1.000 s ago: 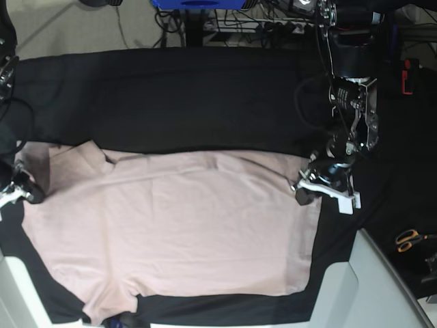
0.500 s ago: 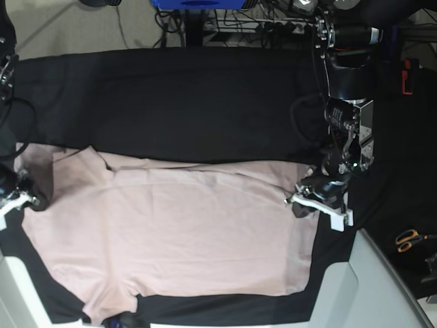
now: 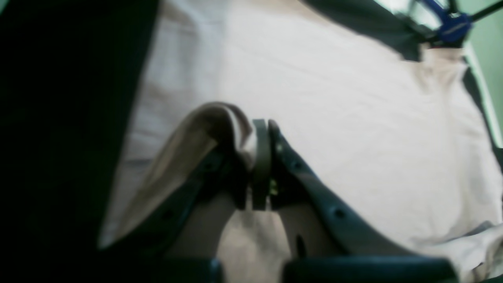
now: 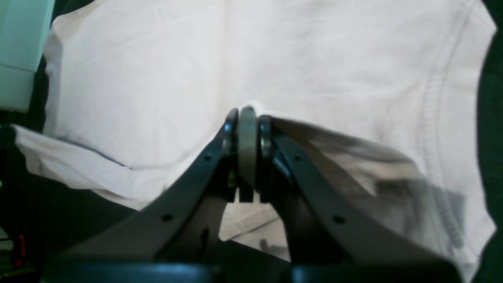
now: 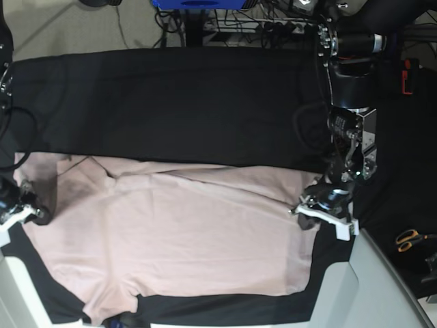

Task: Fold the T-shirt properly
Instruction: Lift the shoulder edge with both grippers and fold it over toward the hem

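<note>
The pale pink T-shirt (image 5: 184, 232) lies spread on the black table cloth (image 5: 171, 102), its far edge folded over toward the near side. My left gripper (image 5: 305, 208), on the right of the base view, is shut on the shirt's right edge; the left wrist view shows its jaws (image 3: 262, 137) closed with a fold of pink fabric (image 3: 204, 129) draped over one finger. My right gripper (image 5: 31, 208), at the left edge, is shut on the shirt's left edge; the right wrist view shows it (image 4: 246, 118) pinching fabric near a stitched hem (image 4: 432, 102).
The black cloth covers the table's far half. A grey-white table edge (image 5: 382, 287) runs along the near right and near left corners. Orange-handled scissors (image 5: 410, 239) lie at the right. Cables and a blue frame (image 5: 198, 5) stand beyond the far edge.
Both grippers have moved toward the near side, dragging the shirt's far edge with them. More black cloth shows behind the shirt, and the folded band is wider.
</note>
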Robot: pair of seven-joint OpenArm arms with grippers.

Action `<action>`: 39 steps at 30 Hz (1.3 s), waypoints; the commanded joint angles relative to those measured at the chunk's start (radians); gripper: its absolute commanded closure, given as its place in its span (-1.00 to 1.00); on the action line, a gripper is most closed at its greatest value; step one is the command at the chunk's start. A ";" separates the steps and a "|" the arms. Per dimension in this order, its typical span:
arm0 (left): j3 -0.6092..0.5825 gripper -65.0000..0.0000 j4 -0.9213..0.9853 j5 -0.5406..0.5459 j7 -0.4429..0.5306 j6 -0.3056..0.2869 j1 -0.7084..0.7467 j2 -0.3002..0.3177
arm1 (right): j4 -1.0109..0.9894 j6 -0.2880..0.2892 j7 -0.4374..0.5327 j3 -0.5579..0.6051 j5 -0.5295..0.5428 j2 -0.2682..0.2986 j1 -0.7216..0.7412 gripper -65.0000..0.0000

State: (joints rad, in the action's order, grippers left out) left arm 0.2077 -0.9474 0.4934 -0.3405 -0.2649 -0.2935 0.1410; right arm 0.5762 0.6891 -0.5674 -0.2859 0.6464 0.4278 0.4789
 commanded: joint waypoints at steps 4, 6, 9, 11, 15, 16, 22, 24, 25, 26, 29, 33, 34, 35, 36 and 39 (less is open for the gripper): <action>0.002 1.00 -0.014 0.008 0.025 -0.009 -0.040 0.013 | 0.015 0.009 0.039 0.000 0.020 0.019 0.036 0.99; 0.002 1.00 -0.017 0.008 0.025 -0.009 -0.043 0.021 | 0.012 0.009 0.065 0.000 0.020 0.019 0.040 0.99; 0.002 1.00 -0.014 0.008 0.027 -0.009 -0.046 0.022 | -0.006 0.009 0.074 0.000 0.020 0.019 0.042 0.99; 0.002 1.00 -0.014 0.008 0.027 -0.009 -0.046 0.022 | -0.015 0.009 0.089 0.001 0.020 0.018 0.050 0.99; 0.002 1.00 -0.014 -0.026 0.028 -0.009 -0.046 0.024 | -0.015 0.009 0.108 0.030 0.019 0.018 0.056 0.99; 0.002 1.00 -0.014 -0.054 0.034 -0.009 -0.046 0.022 | -0.015 0.009 0.117 0.040 0.019 0.018 0.056 0.99; 0.002 1.00 0.011 -0.106 0.090 -0.009 -0.048 0.018 | -0.015 0.009 0.143 0.052 0.020 0.004 0.056 0.99; 0.002 1.00 0.037 -0.109 0.090 -0.009 -0.068 0.018 | -0.015 0.009 0.145 0.053 0.020 0.003 0.056 0.99; 0.002 1.00 0.054 -0.109 0.091 -0.009 -0.074 0.018 | -0.015 0.009 0.151 0.055 0.020 0.001 0.056 0.99; 0.002 1.00 0.071 -0.109 0.091 -0.009 -0.080 0.018 | -0.015 0.009 0.165 0.055 0.020 -0.001 0.056 0.99; 0.000 1.00 0.089 -0.111 0.091 -0.010 -0.100 0.018 | -0.015 0.009 0.183 0.055 0.020 -0.002 0.056 0.99; 0.002 1.00 0.089 -0.111 0.093 -0.010 -0.103 0.016 | -0.015 0.009 0.186 0.055 0.020 -0.002 0.056 0.99; 0.002 1.00 0.087 -0.111 0.093 -0.010 -0.103 0.016 | -0.015 0.009 0.191 0.055 0.020 -0.002 0.056 0.99; 0.002 1.00 0.087 -0.111 0.093 -0.010 -0.103 0.016 | -0.015 0.009 0.203 0.055 0.020 -0.002 0.056 0.99; 0.002 1.00 0.087 -0.111 0.093 -0.010 -0.105 0.016 | -0.015 0.009 0.215 0.055 0.020 -0.004 0.056 0.99; 0.002 1.00 0.090 -0.111 0.097 -0.010 -0.115 0.019 | -0.015 0.009 0.225 0.055 0.020 -0.004 0.056 0.99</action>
State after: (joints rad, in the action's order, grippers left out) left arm 0.2077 -0.8417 0.3725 -0.2722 -0.2676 -0.3775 0.1505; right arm 0.5476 0.6891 -0.3683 -0.2287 0.6472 0.4068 0.5037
